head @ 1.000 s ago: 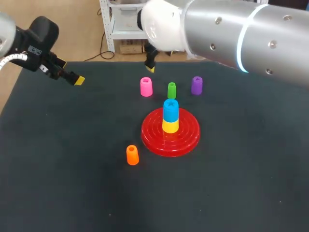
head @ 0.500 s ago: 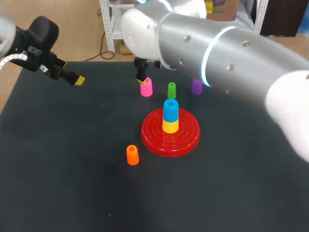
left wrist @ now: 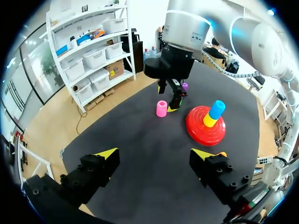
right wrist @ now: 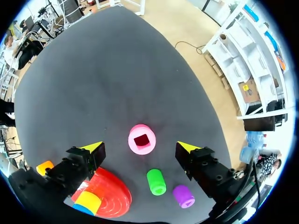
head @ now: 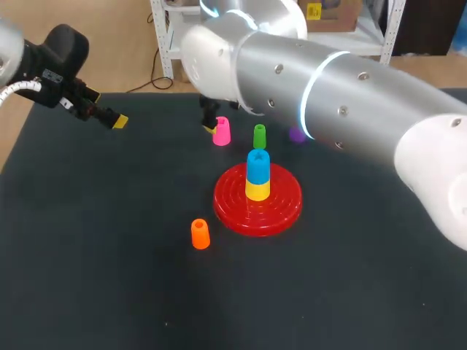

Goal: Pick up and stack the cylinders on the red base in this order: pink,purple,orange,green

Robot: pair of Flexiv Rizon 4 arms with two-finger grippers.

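Head view: blue-over-yellow stack (head: 257, 175) on base (head: 284, 208)

A matt, dark, felt-like cloth covers the table (head: 109, 292). The red base (head: 284, 208) is glossy plastic, ridged in rings. The pink cylinder (head: 222, 132), orange cylinder (head: 200, 234) and green cylinder (head: 259, 136) look like smooth plastic. The right arm (head: 336, 95) has a satin silver metal-look shell with glossy white joints.
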